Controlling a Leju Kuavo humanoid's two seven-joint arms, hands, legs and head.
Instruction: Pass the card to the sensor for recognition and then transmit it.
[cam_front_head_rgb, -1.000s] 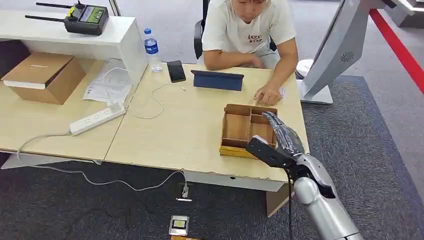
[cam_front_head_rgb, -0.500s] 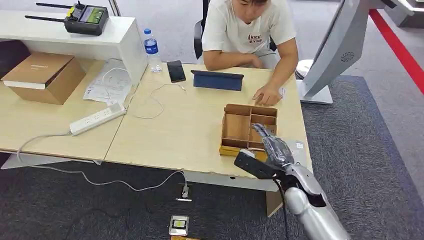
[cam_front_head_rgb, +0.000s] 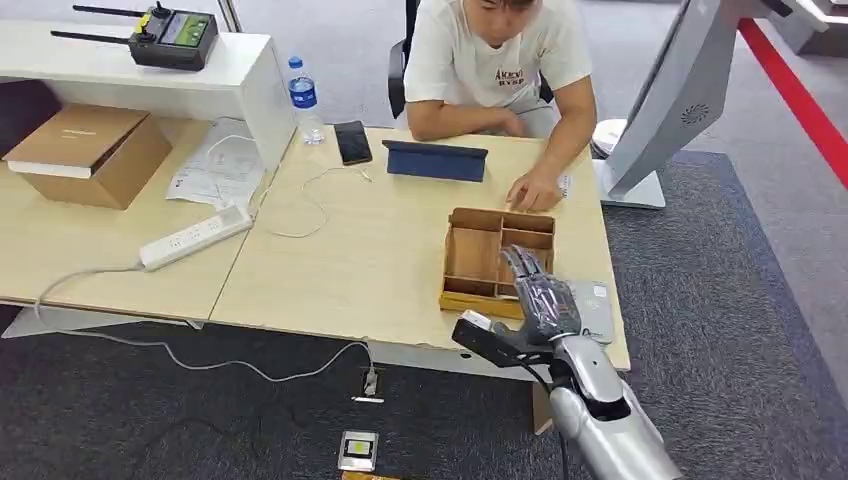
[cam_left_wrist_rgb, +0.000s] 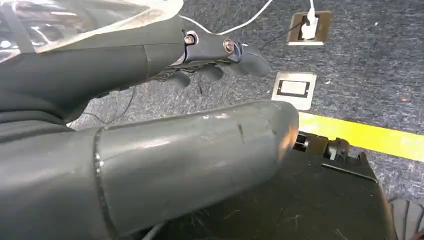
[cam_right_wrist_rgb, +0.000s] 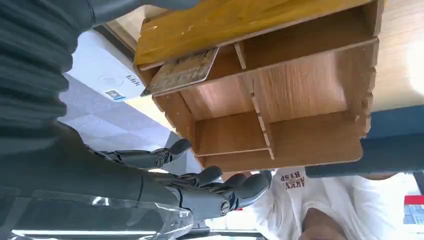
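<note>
A patterned card (cam_right_wrist_rgb: 182, 72) lies tilted in a compartment of the wooden divider box (cam_front_head_rgb: 472, 252), seen up close in the right wrist view (cam_right_wrist_rgb: 300, 90). A flat grey sensor pad (cam_front_head_rgb: 593, 304) with a small code label (cam_right_wrist_rgb: 107, 75) lies on the table just right of the box. My right hand (cam_front_head_rgb: 535, 300) hovers over the box's near right corner by the table's front edge, fingers (cam_right_wrist_rgb: 200, 192) spread and holding nothing. My left hand (cam_left_wrist_rgb: 215, 55) hangs over the dark carpet, its fingers loosely bent, with nothing in them.
A person sits at the table's far side with a hand (cam_front_head_rgb: 535, 190) resting just behind the box. A blue tablet (cam_front_head_rgb: 435, 160), a phone (cam_front_head_rgb: 352, 142), a bottle (cam_front_head_rgb: 303, 98) and a power strip (cam_front_head_rgb: 195, 237) lie further left. A white stand (cam_front_head_rgb: 665, 100) rises at the right.
My right hand has drawn back toward the near table edge and dropped lower, uncovering the grey sensor pad. The person and the box have not moved.
</note>
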